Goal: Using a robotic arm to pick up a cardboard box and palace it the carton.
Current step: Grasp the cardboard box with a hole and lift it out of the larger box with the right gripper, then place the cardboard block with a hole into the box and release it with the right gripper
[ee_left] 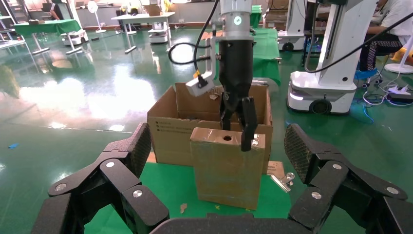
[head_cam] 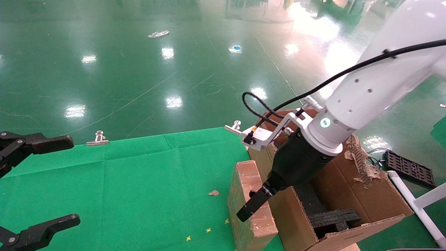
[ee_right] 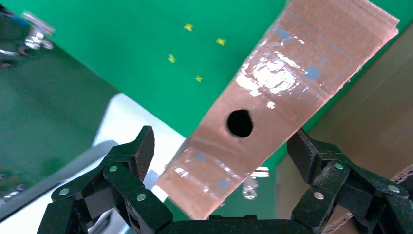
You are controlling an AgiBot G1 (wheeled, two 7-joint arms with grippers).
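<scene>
A glossy green floor [head_cam: 139, 69] surrounds a green-clothed desk [head_cam: 139, 181]. The torn carton [head_cam: 369, 202], its printed text unreadable, stands beside it. The slim cardboard box [head_cam: 249, 205] stands upright against the carton. Above it, the right end effector [ee_right: 221, 161] is spread; the left end effector [head_cam: 38, 181] idles, spread.

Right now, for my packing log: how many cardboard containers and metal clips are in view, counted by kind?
Slim cardboard box: 1
Large carton: 1
Metal clips: 4
Total: 6
</scene>
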